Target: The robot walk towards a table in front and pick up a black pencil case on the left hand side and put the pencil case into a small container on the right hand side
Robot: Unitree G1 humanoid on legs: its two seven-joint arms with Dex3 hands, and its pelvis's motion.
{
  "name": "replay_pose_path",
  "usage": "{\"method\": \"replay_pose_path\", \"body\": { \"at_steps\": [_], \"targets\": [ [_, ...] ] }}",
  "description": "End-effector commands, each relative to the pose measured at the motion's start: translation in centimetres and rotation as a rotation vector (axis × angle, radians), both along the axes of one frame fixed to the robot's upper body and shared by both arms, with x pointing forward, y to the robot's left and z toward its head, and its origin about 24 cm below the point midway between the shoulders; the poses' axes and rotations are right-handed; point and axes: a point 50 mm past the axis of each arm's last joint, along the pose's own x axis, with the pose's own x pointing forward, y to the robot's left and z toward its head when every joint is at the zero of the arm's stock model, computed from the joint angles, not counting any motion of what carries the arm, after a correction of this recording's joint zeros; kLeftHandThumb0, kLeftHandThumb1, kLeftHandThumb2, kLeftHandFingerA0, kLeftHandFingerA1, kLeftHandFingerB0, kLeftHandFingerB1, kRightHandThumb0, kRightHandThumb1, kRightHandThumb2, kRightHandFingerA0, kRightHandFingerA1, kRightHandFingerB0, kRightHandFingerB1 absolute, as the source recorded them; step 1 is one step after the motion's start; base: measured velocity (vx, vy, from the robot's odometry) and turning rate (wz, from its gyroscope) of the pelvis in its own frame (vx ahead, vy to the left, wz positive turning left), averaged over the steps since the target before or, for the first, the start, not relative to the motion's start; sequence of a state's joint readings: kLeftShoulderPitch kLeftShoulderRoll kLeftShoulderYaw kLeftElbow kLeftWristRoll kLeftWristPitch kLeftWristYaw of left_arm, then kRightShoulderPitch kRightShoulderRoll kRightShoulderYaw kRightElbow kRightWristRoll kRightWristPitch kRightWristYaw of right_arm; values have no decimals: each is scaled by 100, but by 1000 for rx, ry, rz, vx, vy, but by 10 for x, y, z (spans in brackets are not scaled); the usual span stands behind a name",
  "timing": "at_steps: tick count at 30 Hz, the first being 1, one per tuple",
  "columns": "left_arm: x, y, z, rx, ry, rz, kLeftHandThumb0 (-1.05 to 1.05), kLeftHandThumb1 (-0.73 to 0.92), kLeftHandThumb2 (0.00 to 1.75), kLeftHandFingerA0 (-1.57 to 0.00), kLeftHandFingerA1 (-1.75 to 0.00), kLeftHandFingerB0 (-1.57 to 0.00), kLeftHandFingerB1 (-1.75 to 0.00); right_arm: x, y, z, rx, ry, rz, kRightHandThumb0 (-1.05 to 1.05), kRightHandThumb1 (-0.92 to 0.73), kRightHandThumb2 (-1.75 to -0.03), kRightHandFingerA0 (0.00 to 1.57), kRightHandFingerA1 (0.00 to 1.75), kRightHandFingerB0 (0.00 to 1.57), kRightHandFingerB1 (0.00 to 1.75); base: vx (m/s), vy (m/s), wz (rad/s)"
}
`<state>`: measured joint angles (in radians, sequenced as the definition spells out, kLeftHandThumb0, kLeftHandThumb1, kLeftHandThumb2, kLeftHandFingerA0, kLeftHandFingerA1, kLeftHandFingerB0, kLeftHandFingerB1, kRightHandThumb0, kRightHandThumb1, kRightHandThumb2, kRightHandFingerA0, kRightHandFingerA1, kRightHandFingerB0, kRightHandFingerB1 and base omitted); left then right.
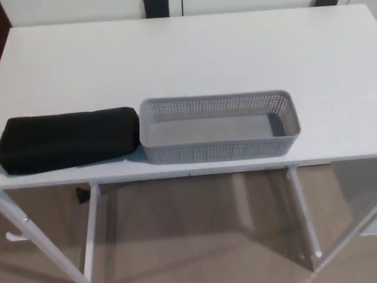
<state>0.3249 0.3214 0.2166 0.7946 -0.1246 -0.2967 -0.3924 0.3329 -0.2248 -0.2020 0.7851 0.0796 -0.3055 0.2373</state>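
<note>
A white table (206, 53) fills the upper part of the head view, seen from above with its front edge nearest the camera. The black pencil case (68, 140) lies flat on the table's left side, close to the front edge. Its long side runs left to right and its left end reaches almost to the picture's border. It is a soft-looking, rounded oblong, plain black all over.

Just to its right stands the small container (218, 152), a grey rectangular plastic basket with perforated walls and a smooth solid floor that is bare inside. The container's left end meets the right end of the pencil case, and I cannot tell whether they touch or are a sliver apart. The container also sits near the front edge, at the table's middle and a little to the right of it.

Under the tabletop 4 white legs (89, 236) show, 2 at each side, standing on a beige floor (194, 242). A small dark object (81, 194) beside the left legs is too small to name.

Neither the left hand nor the right hand appears in this view, so their state cannot be told.
</note>
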Motion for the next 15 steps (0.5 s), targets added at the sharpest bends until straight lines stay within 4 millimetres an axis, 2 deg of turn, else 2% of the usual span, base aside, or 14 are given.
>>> {"method": "replay_pose_path", "body": {
  "at_steps": [1, 8, 9, 10, 11, 15],
  "targets": [
    [-1, 5, 2, 0, 2, 17, -22, 42, 89, -32, -58, -11, -48, -1, -2, 2, -11, 3, 1, -32, -59, -57, 59, 45, 22, 30, 53, 104, -3],
    [3, 5, 1, -7, 10, 32, -21, 41, 89, -32, -58, -11, -48, 2, -3, 1, -16, 0, -4, -33, -58, -57, 60, 45, 22, 31, 69, 235, 1],
    [3, 5, 2, 5, 5, 15, -27, 59, 57, -42, -41, -25, -30, 2, -2, 1, -13, -2, -1, -33, -58, -57, 60, 45, 22, 31, 87, 34, 4],
    [3, 5, 2, 10, 3, 8, -27, 59, 57, -42, -41, -25, -30, 2, -2, 2, -12, -3, 0, -33, -58, -57, 60, 45, 22, 31, 112, -29, 16],
    [1, 6, 2, 14, 6, 5, -22, 42, 89, -33, -58, -12, -48, 0, -1, 2, -3, -4, -1, -33, -58, -57, 60, 45, 22, 31, 125, -40, 4],
    [-1, 6, 1, 20, 15, 10, -23, 41, 89, -33, -58, -12, -48, -1, -2, 1, -11, 10, -3, -31, -58, -57, 60, 45, 21, 31, 49, -56, 7]
  ]
}}
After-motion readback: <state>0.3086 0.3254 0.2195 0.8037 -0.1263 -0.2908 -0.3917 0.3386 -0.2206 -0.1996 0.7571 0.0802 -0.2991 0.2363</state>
